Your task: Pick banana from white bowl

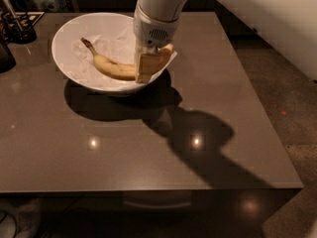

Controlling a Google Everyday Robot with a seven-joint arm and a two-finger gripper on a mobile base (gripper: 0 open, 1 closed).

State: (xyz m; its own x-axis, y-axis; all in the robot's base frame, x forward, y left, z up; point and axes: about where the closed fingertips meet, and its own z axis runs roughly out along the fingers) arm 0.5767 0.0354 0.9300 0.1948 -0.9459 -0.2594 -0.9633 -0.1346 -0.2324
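Note:
The white bowl (63, 31) stands on the far left part of the dark table, lined with crumpled white paper. The banana (111, 67), yellow with a dark stem pointing up-left, lies inside it. My gripper (147, 72) reaches down from above into the right side of the bowl and sits at the banana's right half, covering part of it. A bit of yellow shows past the gripper to the right. The white wrist (156, 14) rises above the bowl.
The glossy brown table (148, 148) stretches toward the front and right, with its edge at the front and right. Dark objects (15, 26) stand at the far left corner. Speckled floor (292, 93) lies to the right.

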